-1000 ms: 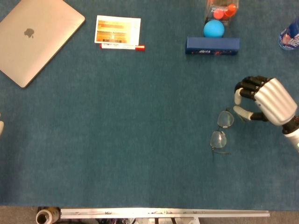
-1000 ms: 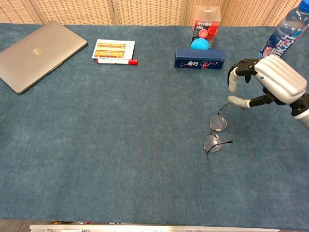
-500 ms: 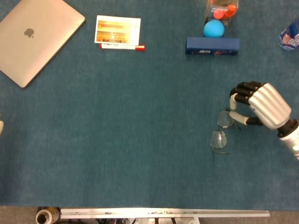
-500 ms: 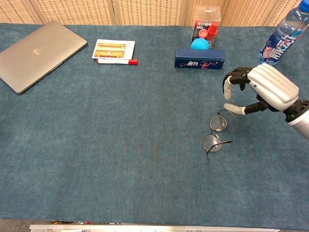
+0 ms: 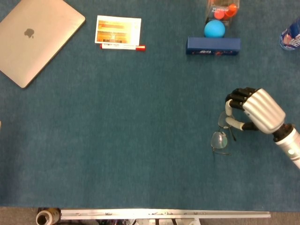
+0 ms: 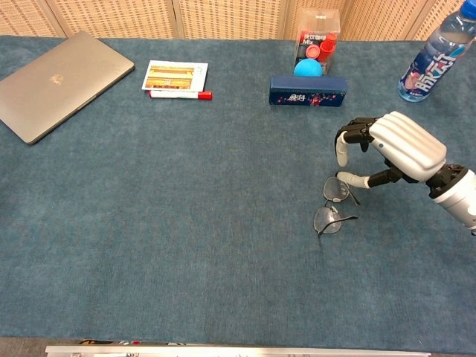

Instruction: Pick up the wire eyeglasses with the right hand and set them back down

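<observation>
The blue carpeted surface [image 5: 140, 140] carries everything. Largest on it is the closed silver laptop [image 5: 35, 37], lying at the far left with an apple logo on its lid.

The right hand [image 5: 255, 110] hangs over the right part of the surface, back upward, fingers [image 6: 343, 145] curved downward and apart from the thumb, which reaches out toward the glasses. The hand is part-open, not pressed together. Its fingertips sit just above the far lens of the wire eyeglasses [image 5: 220, 136]; from the chest view the thumb tip looks to be at or touching the frame's far rim, but whether anything is actually pinched cannot be told. The eyeglasses lie flat on the surface, one lens nearer the hand and the other nearer the front edge, a temple arm sticking out to the right. The left hand is out of both views.

At the far right edge stands a plastic bottle [image 6: 435, 59] with a blue label; its printing is not readable. A dark blue box [image 5: 213, 45] lies along the far side, its side lettering too small to read. Behind it stands a clear container [image 6: 318, 41] marked "Mix", with red pieces inside, and a blue ball [image 5: 214, 29] beside it. A printed card [image 5: 118, 29] with orange-yellow bands lies to the left, a red marker [image 5: 123, 47] just in front of it.
</observation>
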`<action>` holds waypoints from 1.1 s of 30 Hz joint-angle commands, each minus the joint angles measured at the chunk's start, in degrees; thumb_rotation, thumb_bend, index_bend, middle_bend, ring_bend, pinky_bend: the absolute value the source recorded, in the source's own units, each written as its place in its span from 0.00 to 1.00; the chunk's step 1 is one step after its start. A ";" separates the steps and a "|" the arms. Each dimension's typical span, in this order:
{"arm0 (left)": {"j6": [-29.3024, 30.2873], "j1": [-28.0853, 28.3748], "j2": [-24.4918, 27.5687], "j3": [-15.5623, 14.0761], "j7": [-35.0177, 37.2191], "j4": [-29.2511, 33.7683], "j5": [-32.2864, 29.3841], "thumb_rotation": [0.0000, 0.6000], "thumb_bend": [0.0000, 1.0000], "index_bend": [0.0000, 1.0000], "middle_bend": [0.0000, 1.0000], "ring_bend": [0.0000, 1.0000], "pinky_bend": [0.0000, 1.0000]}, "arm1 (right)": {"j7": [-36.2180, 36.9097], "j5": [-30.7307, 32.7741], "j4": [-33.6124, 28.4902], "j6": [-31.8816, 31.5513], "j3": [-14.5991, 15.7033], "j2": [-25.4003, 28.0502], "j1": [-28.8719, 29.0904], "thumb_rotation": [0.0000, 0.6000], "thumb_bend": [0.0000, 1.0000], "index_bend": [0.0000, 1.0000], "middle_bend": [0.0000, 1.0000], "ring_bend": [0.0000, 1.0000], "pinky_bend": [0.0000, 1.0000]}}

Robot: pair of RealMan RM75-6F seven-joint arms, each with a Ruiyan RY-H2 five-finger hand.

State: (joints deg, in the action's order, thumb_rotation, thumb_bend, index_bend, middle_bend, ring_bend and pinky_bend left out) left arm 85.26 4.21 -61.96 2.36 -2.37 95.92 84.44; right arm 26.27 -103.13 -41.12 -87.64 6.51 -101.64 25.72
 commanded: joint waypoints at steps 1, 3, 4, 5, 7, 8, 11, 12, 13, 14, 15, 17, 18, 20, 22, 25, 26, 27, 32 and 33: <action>0.04 0.08 -0.31 0.10 -0.88 -0.27 -0.09 1.00 0.28 0.53 0.55 0.42 0.59 | 0.00 0.09 0.49 0.21 0.16 -0.37 -0.20 1.00 0.21 0.61 0.56 0.43 0.57; 0.03 0.08 -0.36 0.07 -1.27 -0.24 -0.10 1.00 0.28 0.53 0.55 0.42 0.59 | 0.14 0.26 1.04 0.42 0.25 -0.69 -0.39 1.00 0.21 0.61 0.56 0.43 0.57; 0.03 0.08 -0.43 0.08 -1.35 -0.27 -0.12 1.00 0.28 0.53 0.55 0.42 0.59 | 0.22 0.33 1.32 0.49 0.28 -0.84 -0.46 1.00 0.21 0.61 0.56 0.43 0.57; 0.04 0.09 -0.47 0.09 -1.38 -0.27 -0.12 1.00 0.28 0.53 0.55 0.42 0.59 | 0.34 0.40 1.59 0.59 0.32 -0.99 -0.53 1.00 0.21 0.61 0.56 0.43 0.57; 0.09 0.05 -0.48 0.10 -1.33 -0.28 -0.10 1.00 0.28 0.53 0.55 0.42 0.59 | 0.61 0.46 2.19 0.69 0.46 -1.28 -0.69 1.00 0.21 0.61 0.56 0.43 0.58; 0.11 0.07 -0.54 0.14 -1.36 -0.32 -0.13 1.00 0.28 0.53 0.55 0.42 0.59 | 0.67 0.46 2.46 0.68 0.51 -1.41 -0.75 1.00 0.21 0.61 0.56 0.43 0.58; 0.03 0.08 -0.47 0.10 -1.37 -0.29 -0.12 1.00 0.28 0.53 0.55 0.42 0.59 | 1.04 0.56 3.14 0.65 0.59 -1.84 -0.93 1.00 0.21 0.61 0.56 0.43 0.58; -0.02 0.10 -0.46 0.09 -1.39 -0.26 -0.11 1.00 0.28 0.53 0.55 0.42 0.59 | 1.17 0.58 3.39 0.66 0.64 -2.00 -0.99 1.00 0.21 0.61 0.56 0.43 0.58; -0.03 0.12 -0.50 0.11 -1.41 -0.28 -0.11 1.00 0.28 0.53 0.55 0.42 0.59 | 1.25 0.57 3.58 0.68 0.70 -2.13 -1.03 1.00 0.21 0.61 0.56 0.43 0.58; 0.01 0.11 -0.49 0.11 -1.40 -0.27 -0.09 1.00 0.28 0.53 0.55 0.42 0.59 | 1.30 0.55 3.77 0.71 0.77 -2.26 -1.07 1.00 0.21 0.61 0.56 0.43 0.58; 0.02 0.10 -0.47 0.10 -1.38 -0.26 -0.06 1.00 0.28 0.53 0.55 0.42 0.59 | 1.34 0.52 3.96 0.73 0.86 -2.39 -1.12 1.00 0.21 0.61 0.56 0.43 0.58; 0.09 0.07 -0.49 0.13 -1.31 -0.27 -0.06 1.00 0.28 0.53 0.55 0.42 0.59 | 1.41 0.50 4.43 0.84 1.01 -2.73 -1.21 1.00 0.21 0.61 0.56 0.43 0.58; 0.17 0.06 -0.53 0.17 -1.30 -0.29 -0.06 1.00 0.28 0.53 0.55 0.42 0.59 | 1.54 0.55 4.67 0.88 1.03 -2.94 -1.26 1.00 0.21 0.61 0.56 0.43 0.58; 0.23 0.03 -0.46 0.15 -1.22 -0.22 0.01 1.00 0.28 0.53 0.55 0.42 0.59 | 1.78 0.63 5.02 1.01 1.05 -3.28 -1.31 1.00 0.21 0.61 0.56 0.43 0.58; 0.26 0.04 -0.47 0.17 -1.19 -0.21 0.05 1.00 0.28 0.53 0.55 0.42 0.59 | 1.93 0.63 5.47 1.15 1.13 -3.65 -1.32 1.00 0.21 0.61 0.56 0.43 0.58; 0.34 0.00 -0.41 0.20 -1.04 -0.22 0.07 1.00 0.28 0.53 0.55 0.42 0.59 | 2.11 0.62 5.99 1.34 1.26 -4.12 -1.32 1.00 0.21 0.61 0.56 0.43 0.58; 0.32 0.01 -0.42 0.23 -1.06 -0.26 0.01 1.00 0.28 0.53 0.55 0.42 0.59 | 2.12 0.61 6.14 1.40 1.31 -4.23 -1.31 1.00 0.21 0.61 0.56 0.43 0.58; 0.30 0.03 -0.43 0.28 -1.01 -0.27 -0.06 1.00 0.28 0.53 0.55 0.42 0.59 | 2.14 0.60 6.33 1.52 1.37 -4.37 -1.30 1.00 0.21 0.61 0.56 0.43 0.58; 0.58 -0.06 -0.44 0.36 -0.95 -0.22 0.00 1.00 0.28 0.53 0.55 0.42 0.59 | 1.98 0.47 6.89 1.96 1.78 -4.62 -1.36 1.00 0.21 0.61 0.56 0.43 0.58; 0.53 -0.03 -0.46 0.39 -0.97 -0.22 -0.04 1.00 0.28 0.53 0.55 0.42 0.59 | 1.96 0.47 6.95 2.04 1.83 -4.66 -1.37 1.00 0.21 0.61 0.56 0.43 0.58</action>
State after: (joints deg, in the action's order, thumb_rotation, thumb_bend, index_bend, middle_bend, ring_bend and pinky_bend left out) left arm 85.82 4.18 -62.41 2.73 -3.33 95.70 84.40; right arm 28.24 -102.66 -34.18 -85.60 8.33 -106.29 24.36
